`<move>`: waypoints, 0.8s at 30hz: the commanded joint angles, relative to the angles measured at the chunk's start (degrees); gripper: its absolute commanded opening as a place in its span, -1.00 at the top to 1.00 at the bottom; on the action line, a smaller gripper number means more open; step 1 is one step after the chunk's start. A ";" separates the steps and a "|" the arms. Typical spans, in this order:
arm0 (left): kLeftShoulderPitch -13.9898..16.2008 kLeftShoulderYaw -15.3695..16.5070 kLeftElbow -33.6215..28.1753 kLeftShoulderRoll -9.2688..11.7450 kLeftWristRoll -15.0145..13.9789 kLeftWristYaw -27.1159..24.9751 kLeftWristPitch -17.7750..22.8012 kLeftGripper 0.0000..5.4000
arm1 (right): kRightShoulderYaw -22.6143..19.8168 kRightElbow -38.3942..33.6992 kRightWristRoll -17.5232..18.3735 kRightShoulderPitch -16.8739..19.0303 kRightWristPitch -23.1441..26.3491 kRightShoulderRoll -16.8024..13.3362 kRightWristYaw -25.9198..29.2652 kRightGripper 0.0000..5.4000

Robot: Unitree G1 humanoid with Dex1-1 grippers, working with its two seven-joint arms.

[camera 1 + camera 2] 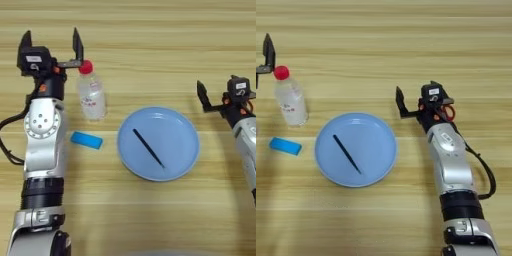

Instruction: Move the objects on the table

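Note:
A small clear bottle [92, 97] with a red cap [86, 66] stands upright on the wooden table [150, 30], left of centre. My left gripper [51, 44] is open just left of the bottle, and its right finger [77, 44] is close beside the cap; nothing is between the fingers. A thin black stick [148, 147] lies slanted inside a blue plate [180, 130]. My right gripper [417, 98] hovers open and empty to the right of the plate, with one finger [400, 103] just beyond the plate's far right rim.
A small flat blue block [86, 140] lies on the table between my left forearm [44, 130] and the plate. My right forearm [453, 165] comes up from the lower right edge.

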 commanded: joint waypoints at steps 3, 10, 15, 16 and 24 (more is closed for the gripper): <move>-0.90 2.03 1.58 2.24 1.32 2.73 1.09 -0.99 | 0.25 -0.32 -0.50 0.35 0.87 0.08 -0.30 -1.00; -1.43 2.95 5.66 3.95 2.93 5.12 1.64 -0.99 | 0.20 -0.34 -0.57 0.29 0.87 0.22 -0.28 -1.00; -1.25 1.79 8.71 4.34 4.35 5.99 3.15 -0.99 | 0.21 -0.56 -0.57 0.43 0.92 0.20 -0.21 -1.00; -1.20 1.64 9.16 4.40 4.41 5.98 3.60 -0.99 | 0.21 -0.63 -0.57 0.47 0.93 0.20 -0.20 -1.00; -0.83 0.66 11.99 4.47 4.34 5.27 5.58 -0.99 | 0.17 -0.73 -0.52 0.57 0.77 0.10 -0.04 -1.00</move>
